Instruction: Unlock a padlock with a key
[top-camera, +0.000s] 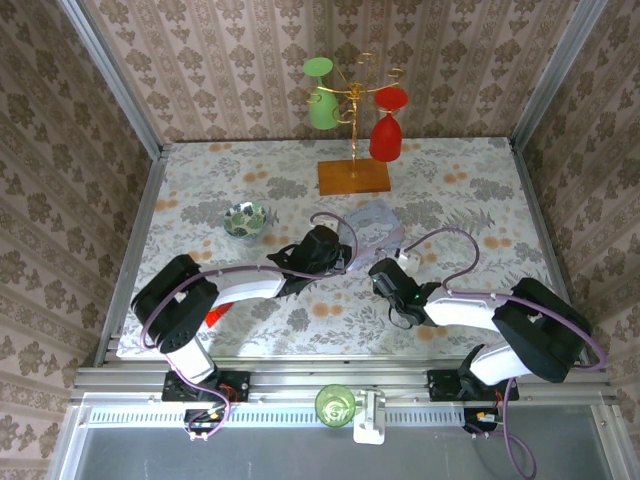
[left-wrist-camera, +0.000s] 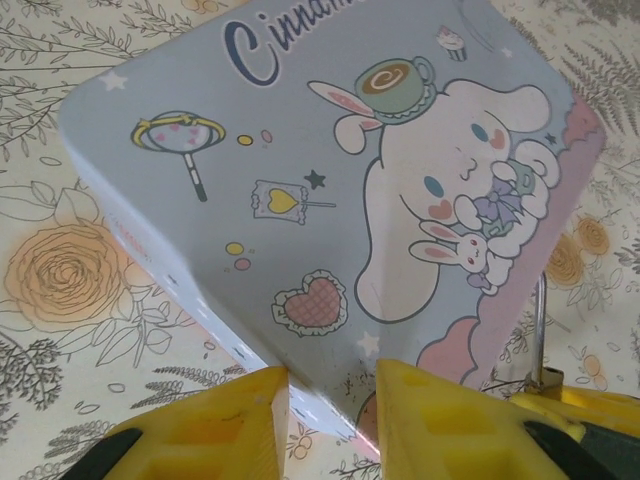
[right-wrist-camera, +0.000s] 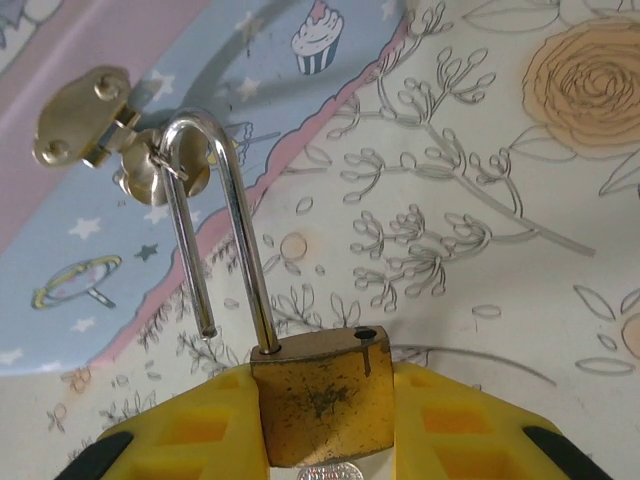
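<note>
Floral-patterned table (top-camera: 470, 200), walled in brown damask wallpaper (top-camera: 250, 60). At the far edge, about midway: gold wire rack (top-camera: 354, 177) on a wooden base, hung with a green glass (top-camera: 322, 108) and a red glass (top-camera: 386, 137), stems up. Left of centre, a small patterned bowl (top-camera: 245, 218). Mid-table, a pale blue tin box (top-camera: 375, 222) printed with a cartoon rabbit, a brass hasp (right-wrist-camera: 80, 115) at its pink border. Toward the near-left corner, a red packet (top-camera: 213, 316). Past the near edge, on the rail, a green cup (top-camera: 336, 405).
</note>
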